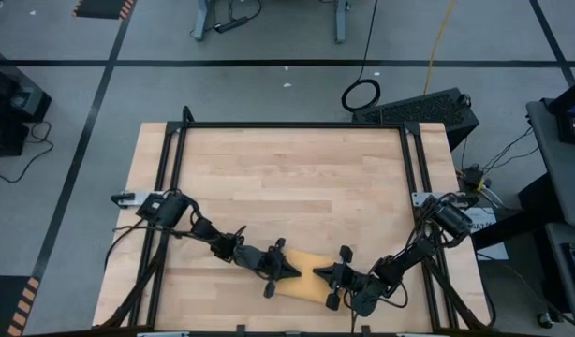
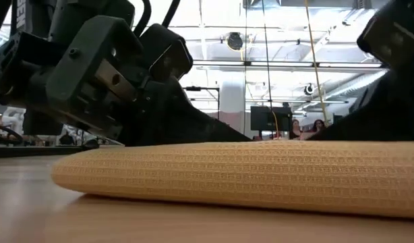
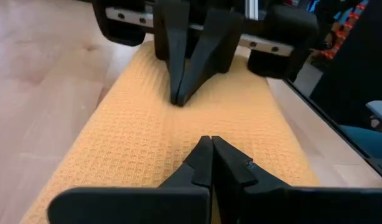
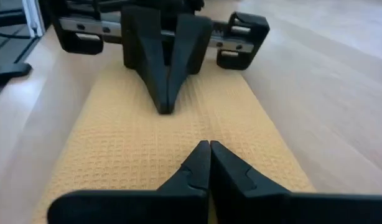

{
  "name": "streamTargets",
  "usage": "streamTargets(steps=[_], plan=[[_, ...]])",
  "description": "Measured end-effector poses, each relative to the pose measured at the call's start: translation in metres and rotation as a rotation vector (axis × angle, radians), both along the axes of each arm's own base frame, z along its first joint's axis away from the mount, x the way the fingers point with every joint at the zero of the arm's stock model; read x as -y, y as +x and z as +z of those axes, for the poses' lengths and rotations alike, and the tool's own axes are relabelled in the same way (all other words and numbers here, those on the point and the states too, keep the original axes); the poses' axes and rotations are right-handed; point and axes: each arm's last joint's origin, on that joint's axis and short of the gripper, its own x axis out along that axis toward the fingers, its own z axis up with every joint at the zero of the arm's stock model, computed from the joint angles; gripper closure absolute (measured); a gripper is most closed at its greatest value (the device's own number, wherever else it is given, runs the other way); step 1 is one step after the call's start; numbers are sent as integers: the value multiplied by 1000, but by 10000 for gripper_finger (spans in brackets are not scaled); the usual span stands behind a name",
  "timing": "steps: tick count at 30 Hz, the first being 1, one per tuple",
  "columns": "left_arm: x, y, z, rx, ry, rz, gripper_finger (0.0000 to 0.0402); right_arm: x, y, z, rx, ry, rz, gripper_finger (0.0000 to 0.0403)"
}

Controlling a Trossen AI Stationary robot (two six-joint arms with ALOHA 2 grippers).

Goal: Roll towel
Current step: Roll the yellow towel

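Mustard-yellow towel (image 1: pixel 308 277) lies folded flat near the table's (image 1: pixel 287 178) front edge, between both grippers. Left gripper (image 1: pixel 294 272) and right gripper (image 1: pixel 318 272) face each other, fingers together, tips on the cloth.

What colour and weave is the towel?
Mustard yellow towel, waffle weave; clearest in the low view.

Left gripper (image 1: pixel 293 271) and right gripper (image 1: pixel 317 272) lowered at bottom centre of the high view, tip to tip, fingers closed.
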Motion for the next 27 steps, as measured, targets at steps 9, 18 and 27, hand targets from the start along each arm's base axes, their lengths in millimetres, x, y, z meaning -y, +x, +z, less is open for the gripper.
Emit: streamTargets(steps=[9,18,27], plan=[[1,1,26,80,-14,-44,395,-1,1,39,53,-54,36,403],[0,-2,20,-64,52,-37,395,-5,0,30,42,7,69,403],[-6,-5,7,-220,66,139,395,9,11,-15,-10,-22,-16,403]])
